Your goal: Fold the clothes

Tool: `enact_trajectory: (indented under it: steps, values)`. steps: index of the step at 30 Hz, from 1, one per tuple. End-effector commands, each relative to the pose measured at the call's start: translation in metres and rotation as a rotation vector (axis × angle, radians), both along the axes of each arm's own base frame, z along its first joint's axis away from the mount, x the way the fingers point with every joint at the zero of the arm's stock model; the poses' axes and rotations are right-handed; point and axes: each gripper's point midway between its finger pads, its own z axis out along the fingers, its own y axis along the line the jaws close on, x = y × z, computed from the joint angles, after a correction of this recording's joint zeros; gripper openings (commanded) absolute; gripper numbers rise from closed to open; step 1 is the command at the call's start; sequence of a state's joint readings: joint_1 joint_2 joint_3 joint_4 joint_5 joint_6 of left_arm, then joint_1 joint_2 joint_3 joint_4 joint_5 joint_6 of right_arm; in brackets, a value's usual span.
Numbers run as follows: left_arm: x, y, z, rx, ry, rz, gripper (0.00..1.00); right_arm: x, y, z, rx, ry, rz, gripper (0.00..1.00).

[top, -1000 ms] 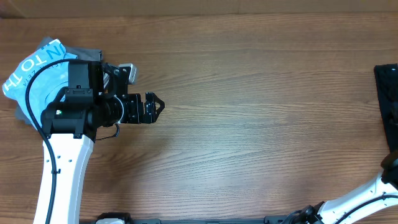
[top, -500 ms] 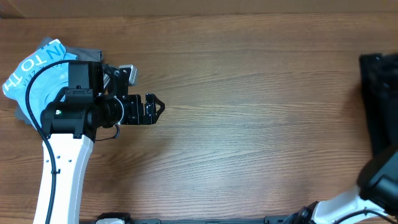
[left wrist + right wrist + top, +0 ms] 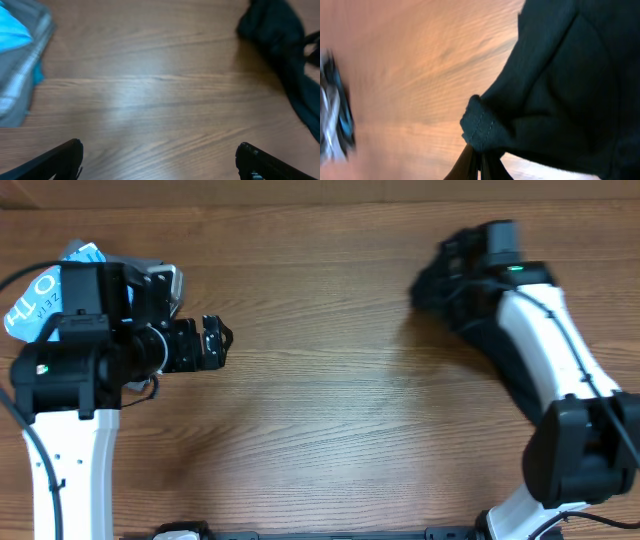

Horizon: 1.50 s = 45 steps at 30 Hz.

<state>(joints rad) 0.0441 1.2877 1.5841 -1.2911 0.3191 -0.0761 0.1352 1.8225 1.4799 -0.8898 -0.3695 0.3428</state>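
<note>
Two arms, one black T-shirt (image 3: 447,280) gripped at right

Against the far left edge, a light blue shirt (image 3: 25,298) lies bunched over grey garments (image 3: 30,85). Just beside them the left gripper (image 3: 222,343) hovers, jaws spread wide and empty. Bare tabletop (image 3: 330,410) spans the middle. At upper right, the right gripper (image 3: 479,160) has its jaws pinched tight on the T-shirt's hemmed fold.

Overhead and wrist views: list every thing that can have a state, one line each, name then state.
T-shirt: bunched, not folded, one hem pinched.
Right gripper: shut on the T-shirt's hem.
Left gripper: open, empty, over bare wood.
Blue shirt: crumpled in the pile at the left edge, partly hidden by the left arm.
Grey garment: crumpled in the same pile, touching the blue shirt.
</note>
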Motion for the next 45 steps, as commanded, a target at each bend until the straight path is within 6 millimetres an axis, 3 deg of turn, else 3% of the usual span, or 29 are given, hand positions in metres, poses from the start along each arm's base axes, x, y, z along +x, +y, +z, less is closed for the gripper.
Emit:
enact_trajectory:
  steps: [1, 4, 5, 6, 7, 9, 12, 18, 24, 30, 34, 38, 41, 45]
  values:
    - [0.002, 0.012, 0.023, 0.061, -0.068, 0.033, 1.00, -0.026, 0.055, 0.004, -0.013, -0.008, 0.187, 0.05]
    - [0.002, 0.015, 0.025, 0.078, -0.072, 0.044, 1.00, -0.059, 0.099, 0.000, -0.045, 0.005, 0.347, 0.15]
    - [0.001, 0.016, 0.023, 0.082, -0.066, 0.046, 1.00, -0.065, 0.106, -0.002, -0.078, 0.003, 0.368, 0.29]
    - [0.000, 0.016, 0.023, 0.082, -0.061, 0.046, 1.00, -0.068, 0.110, -0.005, -0.124, -0.006, 0.378, 0.43]
    - [0.000, 0.015, 0.022, 0.082, -0.056, 0.046, 1.00, -0.069, 0.110, -0.007, -0.162, -0.014, 0.373, 0.50]
    - [-0.001, 0.014, 0.022, 0.073, -0.055, 0.040, 1.00, -0.066, 0.107, -0.008, -0.204, -0.019, 0.336, 0.56]
    - [0.000, 0.008, 0.021, 0.046, -0.051, 0.020, 1.00, -0.053, 0.087, -0.008, -0.208, -0.012, 0.253, 0.57]
    - [0.006, -0.023, 0.000, -0.009, 0.025, -0.083, 1.00, -0.024, 0.007, -0.003, -0.107, 0.061, 0.018, 0.57]
    - [0.029, -0.078, -0.061, 0.002, 0.148, -0.247, 0.97, -0.023, -0.070, 0.004, 0.056, 0.130, -0.130, 0.56]
    - [0.047, -0.149, -0.144, -0.008, 0.290, -0.418, 0.93, -0.035, -0.120, 0.010, 0.084, 0.160, -0.235, 0.56]
    - [0.037, -0.204, -0.198, -0.101, 0.439, -0.488, 0.90, -0.040, -0.132, 0.017, 0.077, 0.144, -0.250, 0.57]
    - [0.021, -0.235, -0.250, -0.158, 0.609, -0.462, 0.84, -0.041, -0.135, 0.022, 0.076, 0.131, -0.259, 0.57]
    - [0.016, -0.247, -0.269, -0.204, 0.654, -0.482, 0.70, -0.041, -0.135, 0.022, 0.075, 0.131, -0.258, 0.58]
    - [0.022, -0.248, -0.284, -0.189, 0.646, -0.475, 0.56, -0.041, -0.135, 0.022, 0.075, 0.130, -0.258, 0.60]
